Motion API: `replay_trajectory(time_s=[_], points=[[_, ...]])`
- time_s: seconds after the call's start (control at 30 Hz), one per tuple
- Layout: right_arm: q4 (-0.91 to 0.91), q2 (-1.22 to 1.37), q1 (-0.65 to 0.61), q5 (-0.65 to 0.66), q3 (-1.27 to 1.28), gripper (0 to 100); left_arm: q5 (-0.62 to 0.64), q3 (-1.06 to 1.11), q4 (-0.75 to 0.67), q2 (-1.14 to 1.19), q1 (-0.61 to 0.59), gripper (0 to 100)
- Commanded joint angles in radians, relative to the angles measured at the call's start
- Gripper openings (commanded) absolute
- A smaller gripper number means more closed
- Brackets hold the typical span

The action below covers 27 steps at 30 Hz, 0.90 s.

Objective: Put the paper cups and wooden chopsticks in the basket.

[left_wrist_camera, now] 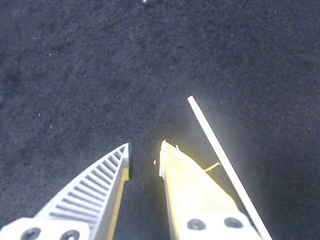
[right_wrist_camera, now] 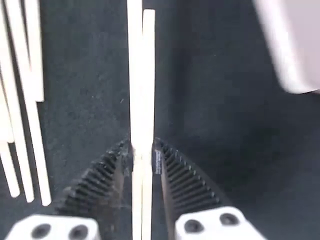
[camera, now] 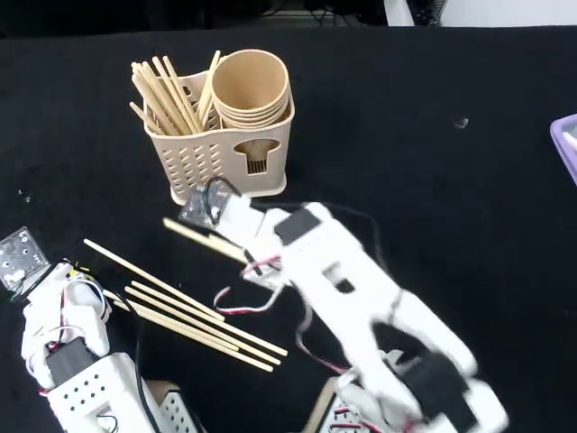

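Note:
The beige slotted basket stands at the back of the table, holding stacked paper cups and several wooden chopsticks. My right gripper is just in front of the basket, shut on a pair of chopsticks low over the cloth. Several loose chopsticks lie on the black cloth in front of it. My left gripper is at the near left, slightly open with nothing between its fingers. One chopstick lies beside its yellow finger.
Black cloth covers the table. The basket's corner looms close beside my right gripper. A purple object sits at the far right edge. The right arm's white links stretch over the near middle.

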Motion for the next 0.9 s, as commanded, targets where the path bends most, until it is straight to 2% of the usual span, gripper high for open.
replay_trajectory(time_s=[0.0, 0.1, 0.17, 0.27, 0.33, 0.47, 0.57, 0.87], points=[[0.0, -0.277, 0.005, -0.08, -0.036, 1.0, 0.009, -0.038, -0.021, -0.012, -0.01, 11], [-0.066, -0.433, 0.002, -0.193, -0.079, 1.1, 0.009, -0.038, -0.021, -0.012, -0.01, 11], [-0.167, -0.504, 0.0, -0.319, -0.104, 1.1, 0.009, -0.038, -0.023, -0.012, -0.01, 11], [-0.416, -0.53, -0.028, -0.503, -0.117, 1.1, 0.009, -0.038, -0.023, -0.012, -0.01, 11], [-0.597, -0.509, -0.032, -0.572, -0.116, 1.1, 0.009, -0.038, -0.02, -0.012, -0.01, 11], [-0.937, -0.412, -0.032, -0.595, -0.13, 1.1, 0.009, -0.038, -0.02, -0.012, -0.01, 11], [-1.082, -0.323, -0.029, -0.595, -0.177, 1.1, 0.009, -0.038, -0.02, -0.012, -0.01, 11], [-1.119, 0.039, 0.002, -0.594, -0.473, 1.1, 0.009, -0.038, -0.018, -0.012, -0.016, 11]])
